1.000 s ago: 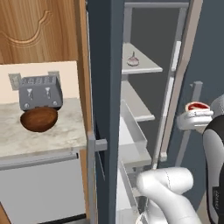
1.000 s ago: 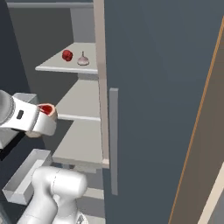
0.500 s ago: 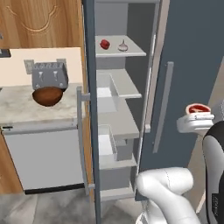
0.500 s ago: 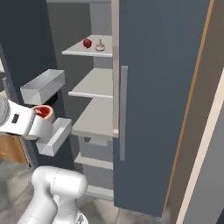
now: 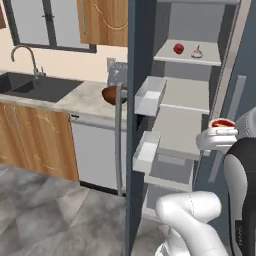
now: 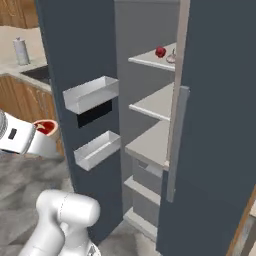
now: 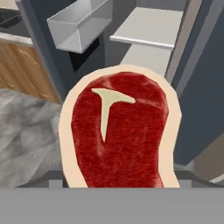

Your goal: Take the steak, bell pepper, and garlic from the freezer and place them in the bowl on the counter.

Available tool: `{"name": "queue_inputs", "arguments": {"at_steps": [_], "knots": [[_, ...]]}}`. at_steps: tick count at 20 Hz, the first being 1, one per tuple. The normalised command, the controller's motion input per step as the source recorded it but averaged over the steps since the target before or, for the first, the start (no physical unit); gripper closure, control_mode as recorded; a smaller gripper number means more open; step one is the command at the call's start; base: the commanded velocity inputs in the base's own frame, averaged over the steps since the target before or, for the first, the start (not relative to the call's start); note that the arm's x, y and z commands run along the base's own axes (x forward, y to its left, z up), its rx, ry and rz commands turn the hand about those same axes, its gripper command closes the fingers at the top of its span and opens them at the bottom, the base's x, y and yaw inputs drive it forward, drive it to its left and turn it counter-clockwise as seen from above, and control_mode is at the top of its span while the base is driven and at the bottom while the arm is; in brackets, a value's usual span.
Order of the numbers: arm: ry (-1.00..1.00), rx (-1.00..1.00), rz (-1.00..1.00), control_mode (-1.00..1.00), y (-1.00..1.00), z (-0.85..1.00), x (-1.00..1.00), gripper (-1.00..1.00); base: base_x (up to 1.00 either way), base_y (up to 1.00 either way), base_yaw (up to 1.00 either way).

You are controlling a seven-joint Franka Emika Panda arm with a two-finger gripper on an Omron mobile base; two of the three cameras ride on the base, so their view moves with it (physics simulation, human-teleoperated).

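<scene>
- One flat red steak (image 7: 120, 133) with pale fat rim and white T-shaped bone mark: held in the white arm's gripper (image 5: 220, 131), outside the freezer.
- One tall dark blue-grey freezer (image 5: 134, 150), door open.
- One rounded red bell pepper (image 5: 178, 48) and one pale pointed garlic bulb (image 5: 197, 52): side by side on the upper white shelf (image 5: 187, 57).
- One dark brown round bowl (image 5: 111, 95): on the beige marbled counter (image 5: 80, 100), partly hidden by the freezer door.

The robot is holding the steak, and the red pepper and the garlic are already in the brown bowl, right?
Not quite. The gripper does hold the steak, but the bell pepper and garlic sit on a freezer shelf, not in the bowl. The left base view shows it.
</scene>
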Motion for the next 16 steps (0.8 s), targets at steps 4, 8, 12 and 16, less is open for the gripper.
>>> {"name": "queue_inputs", "arguments": {"at_steps": [4,8,12,16], "knots": [[0.0,0.0,0.0,1.0,0.0,0.0,0.0,1.0,-0.42,-0.06,0.81],[0.0,0.0,0.0,1.0,0.0,0.0,0.0,1.0,-0.42,0.38,0.75],[0.0,0.0,0.0,1.0,0.0,0.0,0.0,1.0,0.11,0.69,0.54],[0.0,0.0,0.0,1.0,0.0,0.0,0.0,1.0,0.87,0.7,0.06]]}}
